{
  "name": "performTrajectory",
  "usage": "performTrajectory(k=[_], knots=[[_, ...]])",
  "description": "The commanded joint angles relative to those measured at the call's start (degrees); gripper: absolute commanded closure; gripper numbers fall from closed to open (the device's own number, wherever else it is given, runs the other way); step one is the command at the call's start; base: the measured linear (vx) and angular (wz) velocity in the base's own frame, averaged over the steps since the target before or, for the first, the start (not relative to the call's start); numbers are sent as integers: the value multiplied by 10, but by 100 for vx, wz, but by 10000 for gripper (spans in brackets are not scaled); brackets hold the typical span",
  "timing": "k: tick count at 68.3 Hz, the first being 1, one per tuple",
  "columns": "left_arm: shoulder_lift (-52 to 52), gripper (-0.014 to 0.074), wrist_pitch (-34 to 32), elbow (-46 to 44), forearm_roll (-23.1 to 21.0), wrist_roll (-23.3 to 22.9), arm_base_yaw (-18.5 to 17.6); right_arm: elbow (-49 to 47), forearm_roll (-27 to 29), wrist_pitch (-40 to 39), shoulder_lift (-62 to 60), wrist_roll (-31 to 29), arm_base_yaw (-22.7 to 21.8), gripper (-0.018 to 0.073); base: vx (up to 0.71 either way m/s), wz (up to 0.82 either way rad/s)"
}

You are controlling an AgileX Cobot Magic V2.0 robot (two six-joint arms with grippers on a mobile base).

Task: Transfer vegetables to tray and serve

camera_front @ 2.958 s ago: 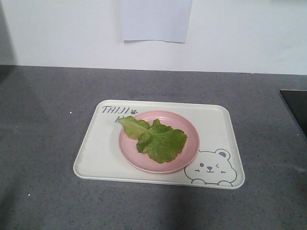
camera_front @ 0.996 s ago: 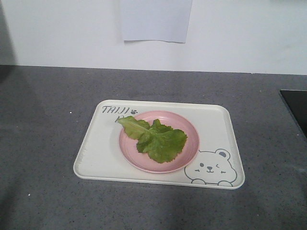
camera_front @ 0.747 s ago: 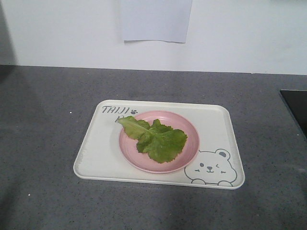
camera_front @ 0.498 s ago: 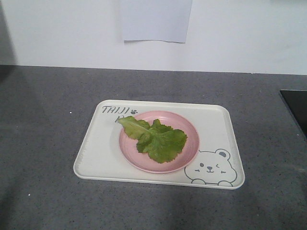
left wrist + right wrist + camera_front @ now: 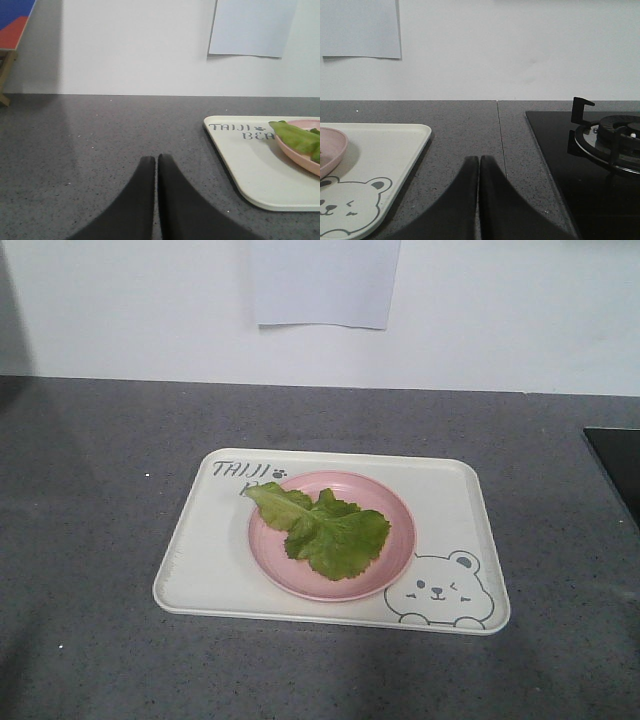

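lettuce on pink plate | tray | hob right

Lettuce on plate, plate on tray, tray on counter.

The tray is seen whole from above and in front by the exterior view. It is flanked by low wrist views facing the wall; each catches one tray edge.

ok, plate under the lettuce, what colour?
Pink. The plate shows best in the front view, sitting on the cream tray.
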Motion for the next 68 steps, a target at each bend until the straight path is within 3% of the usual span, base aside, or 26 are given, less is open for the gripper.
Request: performTrajectory(k=[1, 68], knots=[[-9, 602, -40, 16, -4, -5, 1, 8, -6, -47, -4, -4, 0, 566, 0, 0], [-9, 602, -40, 16, -4, -5, 1, 8, -6, -47, -4, -4, 0, 566, 0, 0]])
